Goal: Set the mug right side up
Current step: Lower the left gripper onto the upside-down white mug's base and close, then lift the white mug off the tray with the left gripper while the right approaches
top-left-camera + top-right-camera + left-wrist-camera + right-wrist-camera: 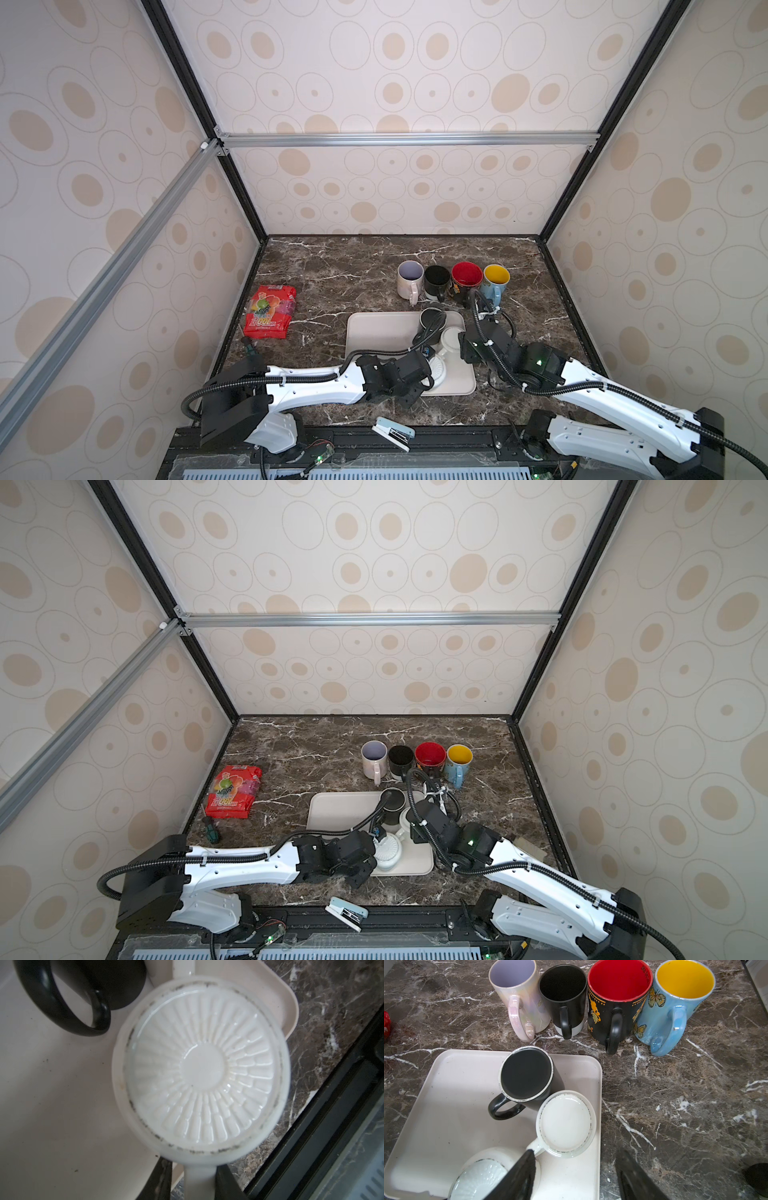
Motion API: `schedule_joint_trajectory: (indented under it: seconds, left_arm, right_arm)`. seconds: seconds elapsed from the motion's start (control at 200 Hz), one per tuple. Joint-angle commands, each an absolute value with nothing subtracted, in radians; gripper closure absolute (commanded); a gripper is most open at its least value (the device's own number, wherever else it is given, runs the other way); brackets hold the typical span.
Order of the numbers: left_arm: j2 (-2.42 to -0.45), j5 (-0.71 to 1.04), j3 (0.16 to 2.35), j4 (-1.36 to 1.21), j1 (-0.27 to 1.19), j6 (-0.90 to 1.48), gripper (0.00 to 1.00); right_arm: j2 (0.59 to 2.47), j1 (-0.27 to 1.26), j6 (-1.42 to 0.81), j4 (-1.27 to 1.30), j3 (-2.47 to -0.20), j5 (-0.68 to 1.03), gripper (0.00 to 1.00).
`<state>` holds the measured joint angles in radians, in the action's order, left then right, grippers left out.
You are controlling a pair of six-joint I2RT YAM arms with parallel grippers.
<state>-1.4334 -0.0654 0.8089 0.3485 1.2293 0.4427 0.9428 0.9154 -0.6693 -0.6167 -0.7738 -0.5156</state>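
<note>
Mug (pixel 199 1064) upside down on tray (pixel 52 1105), handle (pixel 198 1185) seemingly pinched by left claw (pixel 195 1169); right claw (pixel 575 1153) wide.

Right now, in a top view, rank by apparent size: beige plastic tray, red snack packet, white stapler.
1. Beige plastic tray, largest
2. Red snack packet
3. White stapler, smallest, though nearest the camera

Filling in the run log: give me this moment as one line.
stage: grasp | left gripper: jaws astride handle of ribbed white mug, grip unconfirmed | right gripper: open, empty | mug: upside down on tray
</note>
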Motion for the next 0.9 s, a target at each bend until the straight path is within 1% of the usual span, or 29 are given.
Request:
schedule_joint_trajectory:
  seconds: [0.0, 0.07, 0.24, 0.42, 0.53, 0.68, 0.895]
  left_arm:
    - [-1.44, -0.069, 0.832, 0.35, 1.239, 0.465, 0.71]
    - [-1.435, -0.07, 0.835, 0.344, 1.239, 0.468, 0.73]
    - [-1.434, -0.066, 0.837, 0.329, 1.238, 0.47, 0.75]
    - [-1.438, -0.087, 0.844, 0.339, 1.238, 0.465, 0.88]
    - [-1.436, -0.108, 0.849, 0.354, 1.239, 0.462, 1.0]
    - [-1.413, -0.136, 0.849, 0.38, 1.238, 0.457, 1.0]
    - [-1.297, -0.155, 0.831, 0.396, 1.239, 0.449, 1.0]
  right_arm:
    - [0.932, 0.919, -0.676, -0.609, -0.759, -0.508, 0.37]
    - [0.931, 0.92, -0.678, -0.613, -0.762, -0.498, 0.38]
    - [0.925, 0.919, -0.682, -0.607, -0.756, -0.481, 0.41]
    - [0.926, 0.92, -0.692, -0.617, -0.756, -0.468, 0.43]
    - [0.92, 0.92, -0.699, -0.615, -0.751, -0.462, 0.43]
    - [0.92, 0.92, -0.7, -0.615, -0.755, -0.451, 0.45]
    - [0.92, 0.92, -0.704, -0.61, -0.767, -0.434, 0.47]
